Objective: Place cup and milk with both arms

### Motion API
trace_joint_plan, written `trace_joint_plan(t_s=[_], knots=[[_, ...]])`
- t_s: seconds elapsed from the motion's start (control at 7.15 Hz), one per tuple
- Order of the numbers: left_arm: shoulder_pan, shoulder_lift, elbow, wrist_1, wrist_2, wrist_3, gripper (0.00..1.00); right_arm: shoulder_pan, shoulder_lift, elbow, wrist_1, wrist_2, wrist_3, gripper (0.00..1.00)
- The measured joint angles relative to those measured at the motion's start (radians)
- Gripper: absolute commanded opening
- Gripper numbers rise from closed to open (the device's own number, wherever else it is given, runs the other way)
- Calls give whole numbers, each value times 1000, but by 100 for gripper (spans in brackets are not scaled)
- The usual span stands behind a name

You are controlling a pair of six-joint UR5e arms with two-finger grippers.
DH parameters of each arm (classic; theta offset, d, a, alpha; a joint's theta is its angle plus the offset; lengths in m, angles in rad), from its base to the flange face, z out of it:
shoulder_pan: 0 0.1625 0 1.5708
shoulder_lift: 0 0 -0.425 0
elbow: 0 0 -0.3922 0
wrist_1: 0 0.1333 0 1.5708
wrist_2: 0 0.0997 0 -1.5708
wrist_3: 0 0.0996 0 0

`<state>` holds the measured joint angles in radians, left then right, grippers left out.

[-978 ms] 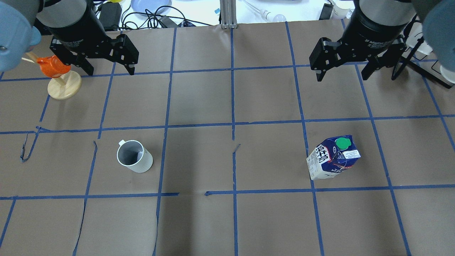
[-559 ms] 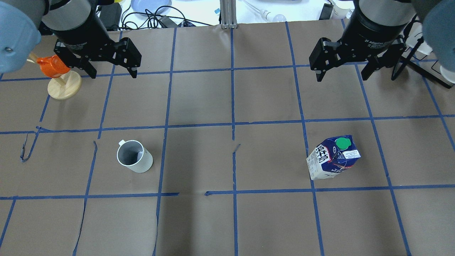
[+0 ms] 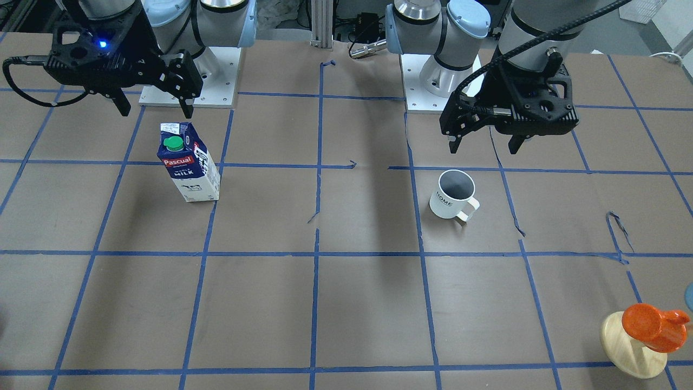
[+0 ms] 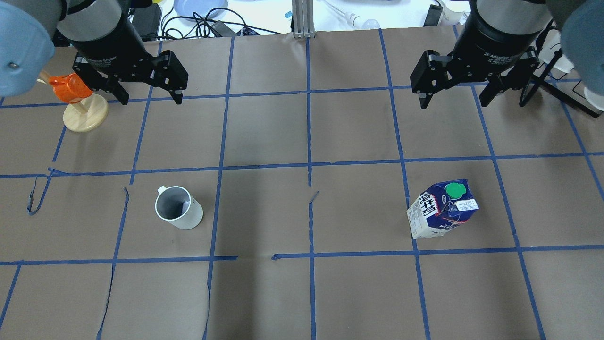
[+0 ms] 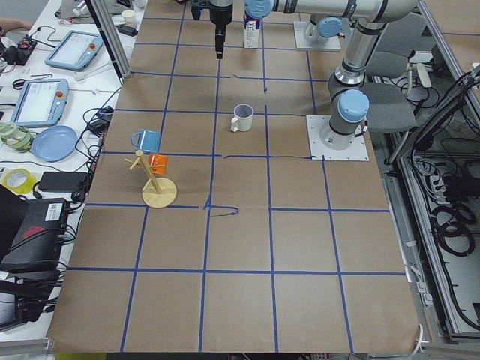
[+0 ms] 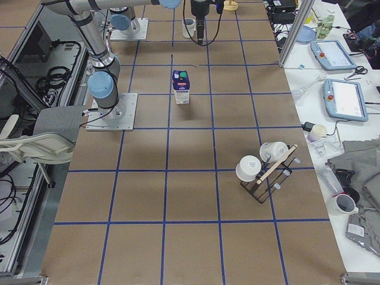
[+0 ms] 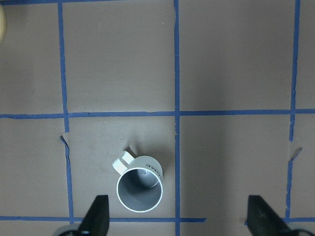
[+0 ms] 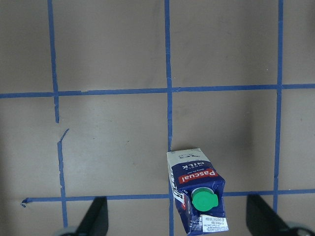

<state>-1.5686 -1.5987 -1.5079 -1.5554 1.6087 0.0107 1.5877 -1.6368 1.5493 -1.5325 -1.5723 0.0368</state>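
Observation:
The cup (image 4: 178, 208), a white mug with a dark grey inside, stands upright on the left half of the table. It also shows in the front view (image 3: 453, 194) and the left wrist view (image 7: 140, 187). The milk (image 4: 442, 208), a blue and white carton with a green cap, stands upright on the right half, also seen from the front (image 3: 188, 162) and in the right wrist view (image 8: 197, 196). My left gripper (image 4: 151, 100) hangs open above the table, beyond the cup. My right gripper (image 4: 454, 104) hangs open beyond the milk. Both are empty.
A wooden mug stand (image 4: 85, 115) with an orange cup (image 4: 71, 89) stands at the far left, close to my left gripper. A rack with white cups (image 6: 267, 169) stands toward the table's right end. Cables and a plate lie past the far edge.
My left gripper has hardly moved. The right gripper, the cup and the milk have not moved.

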Motion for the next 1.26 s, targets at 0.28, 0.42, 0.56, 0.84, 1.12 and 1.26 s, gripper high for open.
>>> trace_joint_plan(t_s=[0.28,0.42,0.56,0.84,1.12,1.26], knots=[[3,0,0,1,-1,0,100,0,0,0,0,0,0,100],[3,0,0,0,-1,0,100,0,0,0,0,0,0,100],[4,1,0,0,-1,0,100,0,0,0,0,0,0,100],[31,0,-41,-5,3,43,100,0,0,0,0,0,0,100],[156,-3,-251,126,-13,147,100,-1,0,0,0,0,0,100],[207,-1,-382,252,-18,205,100,-1,0,1,0,0,0,100]])
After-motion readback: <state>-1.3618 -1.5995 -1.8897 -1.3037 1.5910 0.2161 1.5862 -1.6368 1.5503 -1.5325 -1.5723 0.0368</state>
